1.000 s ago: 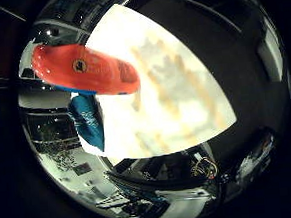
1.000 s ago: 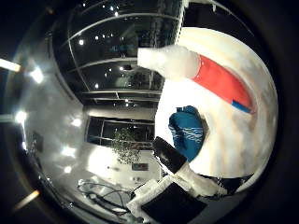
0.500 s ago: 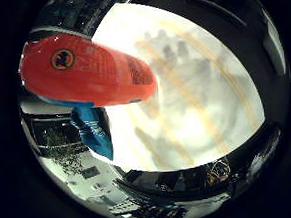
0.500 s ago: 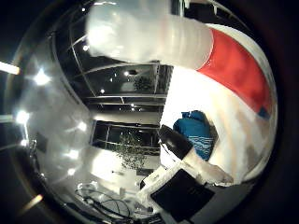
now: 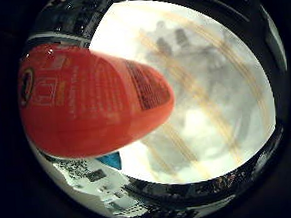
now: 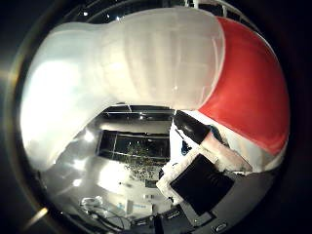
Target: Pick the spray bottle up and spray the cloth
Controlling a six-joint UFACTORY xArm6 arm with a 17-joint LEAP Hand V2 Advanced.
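The spray bottle is very close to my palm and fills much of both views: its red body [image 5: 95, 107] in the little finger side view, its white frosted top [image 6: 126, 83] joined to the red part [image 6: 248, 97] in the thumb side view. Past the bottle a small piece of the blue cloth [image 5: 111, 160] shows, lying on the white table [image 5: 212, 124]. One black and white finger of my right hand [image 6: 200, 178] reaches out beside the bottle, apart from it. The hand's shadow [image 5: 173, 39] on the table shows straight fingers.
The table top carries pale tan stripes [image 5: 194, 95]. Around it lies a room with glass walls, ceiling lights and a potted plant [image 6: 141, 156]. The table's edge curves close behind the bottle.
The bottle has grown steadily larger in both views, so my palm has closed in on it. The cloth is now mostly hidden behind the bottle.
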